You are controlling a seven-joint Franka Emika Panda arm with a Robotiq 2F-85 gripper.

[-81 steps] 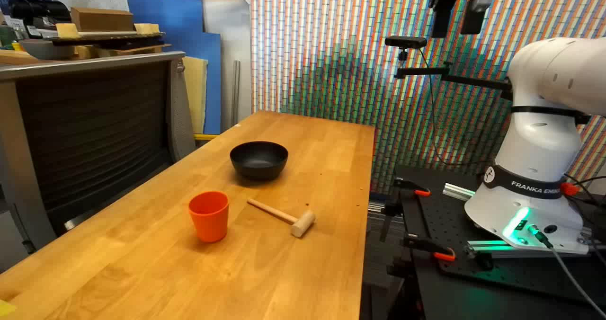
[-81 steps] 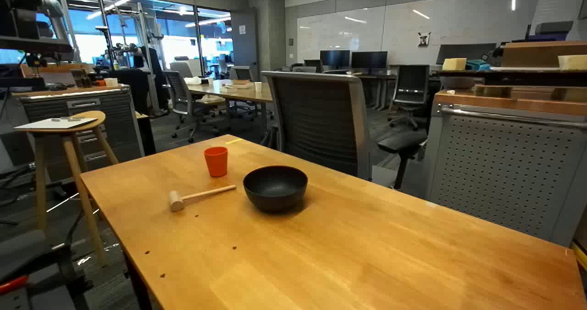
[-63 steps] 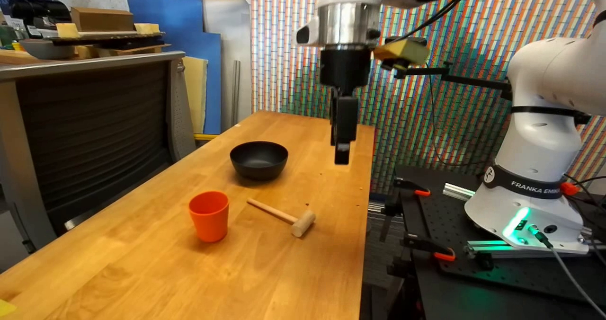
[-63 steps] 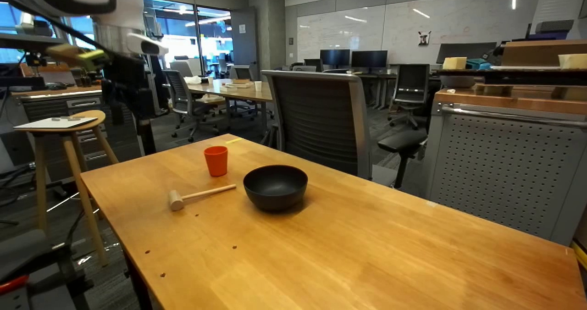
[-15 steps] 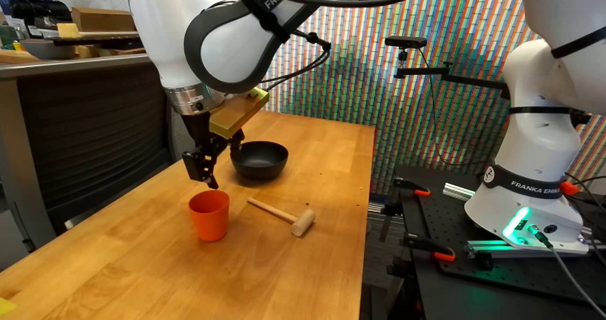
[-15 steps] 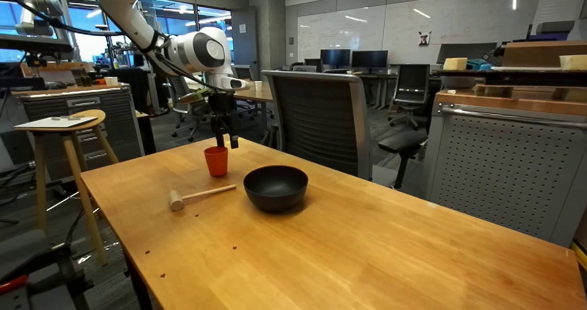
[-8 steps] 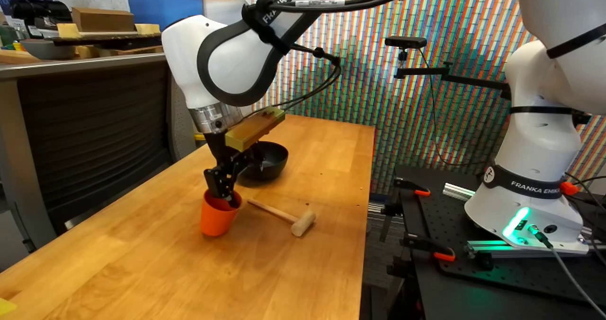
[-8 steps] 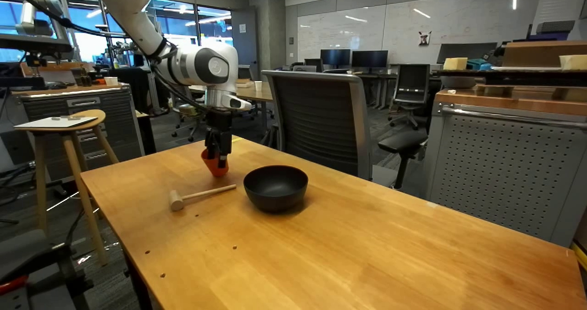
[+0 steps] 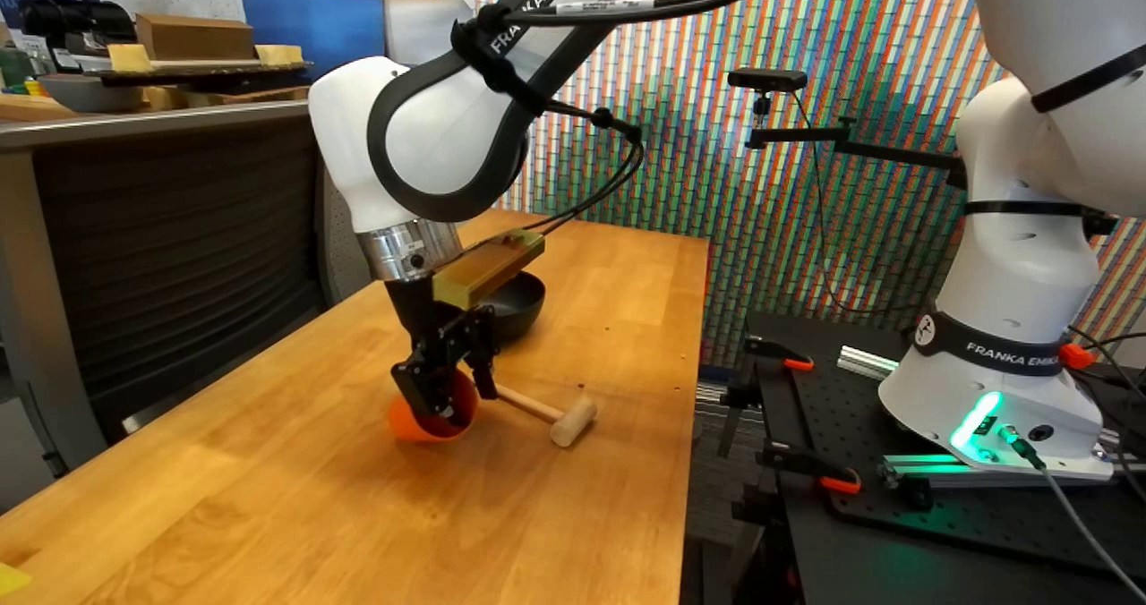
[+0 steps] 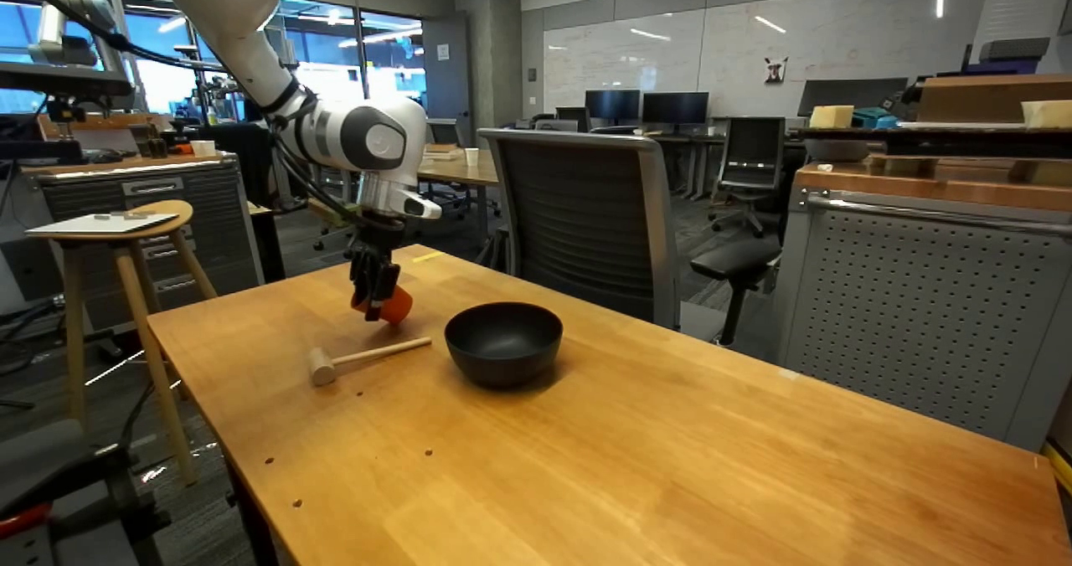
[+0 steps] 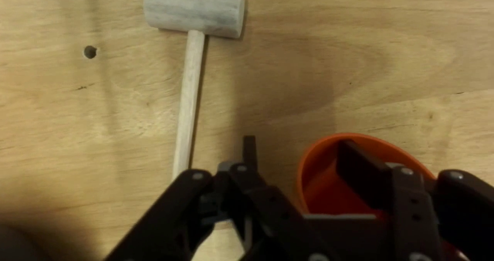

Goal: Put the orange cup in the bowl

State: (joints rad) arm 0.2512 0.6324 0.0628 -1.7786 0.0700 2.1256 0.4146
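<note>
The orange cup (image 9: 408,428) lies strongly tilted on the table, its mouth turned toward the robot's base. It also shows in an exterior view (image 10: 399,305), partly behind the gripper. My gripper (image 9: 466,404) is low at the cup, also seen in an exterior view (image 10: 375,311). In the wrist view my gripper (image 11: 297,149) is open: one finger is inside the cup (image 11: 322,191), the other outside, with a gap between the outer finger and the cup wall. The black bowl (image 10: 502,357) stands upright with nothing visible inside; in an exterior view the bowl (image 9: 521,308) is partly behind the gripper.
A wooden mallet (image 9: 573,421) lies beside the cup; it also shows in the wrist view (image 11: 193,10). The wooden table (image 10: 670,465) carries these things. An office chair (image 10: 586,223) stands against the far edge of the table.
My gripper has come from high up down to the cup, one finger entering it. The cup has gone from upright to strongly tilted. The bowl and mallet have not moved.
</note>
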